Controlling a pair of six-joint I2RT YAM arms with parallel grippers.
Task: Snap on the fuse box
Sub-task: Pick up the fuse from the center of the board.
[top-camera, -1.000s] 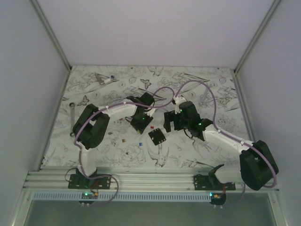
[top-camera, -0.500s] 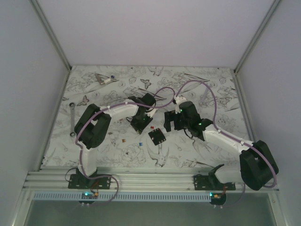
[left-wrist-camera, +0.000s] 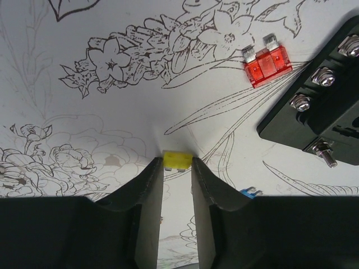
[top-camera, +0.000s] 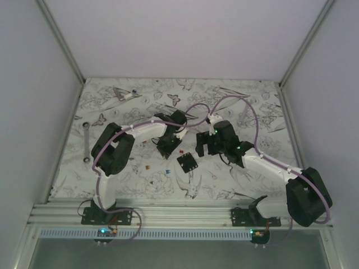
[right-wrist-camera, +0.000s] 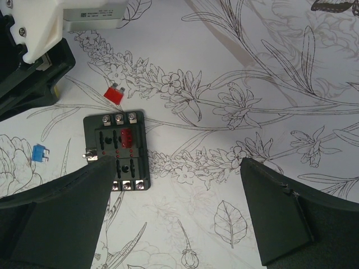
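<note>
Risk: yellow fuse (left-wrist-camera: 176, 160) caught only at very tips of left gripper (left-wrist-camera: 177, 171), may twist or pop out on lift; skewed blades would then jam at box. Left claw narrowed onto that fuse, tips touching both sides. Fuse box (left-wrist-camera: 320, 106) flat on table (left-wrist-camera: 112, 140) at 2 o'clock, apart. Right gripper (right-wrist-camera: 175, 174) spread wide, empty; box toward its 9 o'clock, partly hidden by one finger

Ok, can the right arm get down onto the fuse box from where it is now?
Probably yes. The right pincer hangs wide open beside the fuse box, which sits to its left rather than centred; nothing lies between. The left pincer, pinching a yellow fuse, is off to the side.
</note>
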